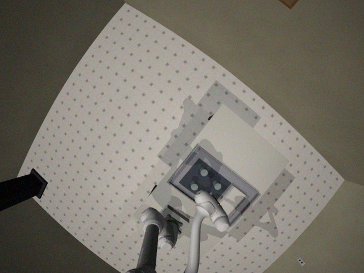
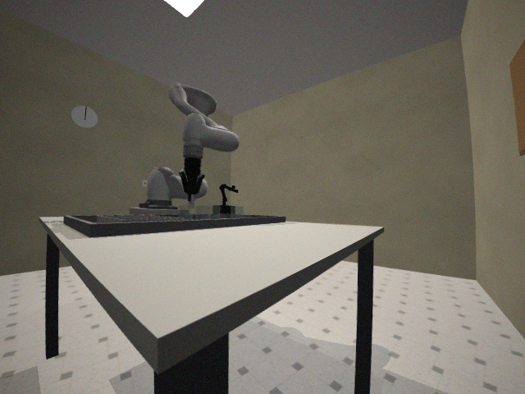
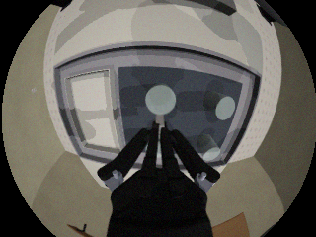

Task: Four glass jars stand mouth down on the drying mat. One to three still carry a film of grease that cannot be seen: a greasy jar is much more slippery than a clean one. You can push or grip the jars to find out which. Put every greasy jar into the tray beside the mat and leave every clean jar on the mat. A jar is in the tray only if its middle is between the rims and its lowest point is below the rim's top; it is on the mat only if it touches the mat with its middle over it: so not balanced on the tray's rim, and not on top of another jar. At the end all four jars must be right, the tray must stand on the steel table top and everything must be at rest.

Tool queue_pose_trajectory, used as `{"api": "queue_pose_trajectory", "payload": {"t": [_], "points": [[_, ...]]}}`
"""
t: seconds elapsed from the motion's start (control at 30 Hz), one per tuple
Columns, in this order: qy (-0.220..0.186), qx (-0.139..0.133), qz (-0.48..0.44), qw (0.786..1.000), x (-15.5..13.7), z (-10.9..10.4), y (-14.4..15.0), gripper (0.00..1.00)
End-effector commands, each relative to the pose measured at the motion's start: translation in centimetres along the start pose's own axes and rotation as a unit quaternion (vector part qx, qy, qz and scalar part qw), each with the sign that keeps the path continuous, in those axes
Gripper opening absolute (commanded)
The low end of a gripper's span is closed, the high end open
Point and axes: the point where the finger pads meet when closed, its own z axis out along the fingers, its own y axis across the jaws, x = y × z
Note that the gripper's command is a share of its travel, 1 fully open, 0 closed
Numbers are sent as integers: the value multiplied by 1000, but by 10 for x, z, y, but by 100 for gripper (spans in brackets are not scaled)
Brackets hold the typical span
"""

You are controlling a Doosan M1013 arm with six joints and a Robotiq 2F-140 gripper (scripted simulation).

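Note:
My gripper [image 2: 189,197] [image 3: 159,117] points down with its fingers shut and empty, low over the mat [image 1: 199,163] [image 3: 133,79]. In the wrist view one jar [image 3: 160,100] stands just beyond the fingertips; whether they touch it I cannot tell. Another jar [image 3: 225,108] [image 1: 194,186] stands at the right, and a third [image 3: 211,152] [image 1: 203,172] at the lower right. The last jar [image 1: 217,186] is mostly hidden behind the fingers in the wrist view. All are pale, round-topped glass on the mat. The tray [image 3: 113,94] beside the mat has no jar in it. Grease cannot be seen.
A raised grey border [image 3: 148,48] [image 2: 186,224] surrounds the mat and tray on the pale table [image 2: 212,263]. A dark bar [image 1: 178,213] lies outside the border. A small black jointed device [image 2: 224,197] stands behind. My arm [image 1: 205,205] covers part of the mat in the top view.

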Motion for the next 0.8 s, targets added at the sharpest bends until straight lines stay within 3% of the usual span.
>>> {"api": "queue_pose_trajectory", "payload": {"t": [0.0,0.77], "points": [[0,0,0,1000,0,0,0,0],[0,0,0,1000,3,-3,0,0]]}}
